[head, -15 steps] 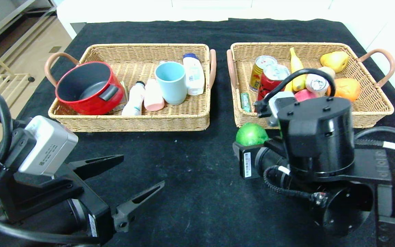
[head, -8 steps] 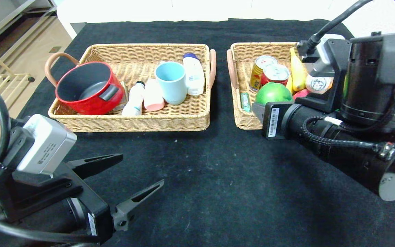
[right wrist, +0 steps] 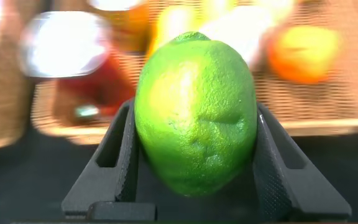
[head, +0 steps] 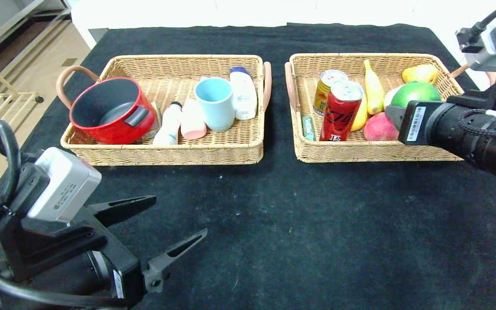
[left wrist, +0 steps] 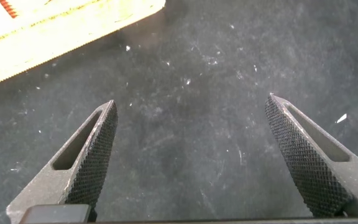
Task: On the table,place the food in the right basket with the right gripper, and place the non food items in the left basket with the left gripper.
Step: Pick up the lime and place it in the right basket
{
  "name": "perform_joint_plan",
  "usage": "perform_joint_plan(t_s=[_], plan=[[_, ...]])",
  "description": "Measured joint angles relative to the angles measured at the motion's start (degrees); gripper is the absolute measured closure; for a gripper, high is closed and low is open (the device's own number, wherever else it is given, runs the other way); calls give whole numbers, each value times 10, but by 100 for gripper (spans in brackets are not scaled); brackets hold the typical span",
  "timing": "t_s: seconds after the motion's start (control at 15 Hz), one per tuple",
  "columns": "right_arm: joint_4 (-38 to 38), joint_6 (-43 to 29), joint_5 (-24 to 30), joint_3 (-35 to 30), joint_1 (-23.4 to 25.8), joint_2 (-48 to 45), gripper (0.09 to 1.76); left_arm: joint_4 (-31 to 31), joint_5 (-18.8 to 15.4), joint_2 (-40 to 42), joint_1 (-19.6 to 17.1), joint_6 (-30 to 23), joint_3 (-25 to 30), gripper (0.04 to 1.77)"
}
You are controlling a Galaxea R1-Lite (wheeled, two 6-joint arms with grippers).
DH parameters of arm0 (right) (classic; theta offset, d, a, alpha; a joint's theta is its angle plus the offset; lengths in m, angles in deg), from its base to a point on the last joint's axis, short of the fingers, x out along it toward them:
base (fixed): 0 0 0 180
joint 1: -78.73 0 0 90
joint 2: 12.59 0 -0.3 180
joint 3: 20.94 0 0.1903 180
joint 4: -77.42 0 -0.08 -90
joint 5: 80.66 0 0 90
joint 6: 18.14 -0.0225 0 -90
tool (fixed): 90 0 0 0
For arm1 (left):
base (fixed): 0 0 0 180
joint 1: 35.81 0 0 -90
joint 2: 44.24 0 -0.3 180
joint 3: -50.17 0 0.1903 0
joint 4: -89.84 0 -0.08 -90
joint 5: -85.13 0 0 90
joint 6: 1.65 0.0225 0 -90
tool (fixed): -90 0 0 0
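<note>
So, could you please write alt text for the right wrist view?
The right end effector grips a green lime between its two black fingers, filling the middle of the picture. Behind it, out of focus, is the wicker right basket with cans and fruit.

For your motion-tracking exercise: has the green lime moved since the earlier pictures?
Yes. Held in the right claw, the green lime has risen from the table and crossed rightward over the right basket.

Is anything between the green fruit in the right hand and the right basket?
Nothing visible. The right hand holds the green fruit above the right basket, which already holds fruit and cans beneath it.
</note>
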Motion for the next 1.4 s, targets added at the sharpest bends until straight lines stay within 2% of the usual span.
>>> perform_joint_plan(t_s=[0.47, 0.8, 1.4], plan=[[-8, 6, 108, -22, 149, -41, 77, 2, -1, -10, 1, 0, 3, 9], [-157, 13, 183, -21, 237, 10, 77, 0, -2, -14, 0, 0, 5, 9], [-294, 24, 200, 25, 262, 141, 77, -2, -1, -23, 0, -1, 6, 9]])
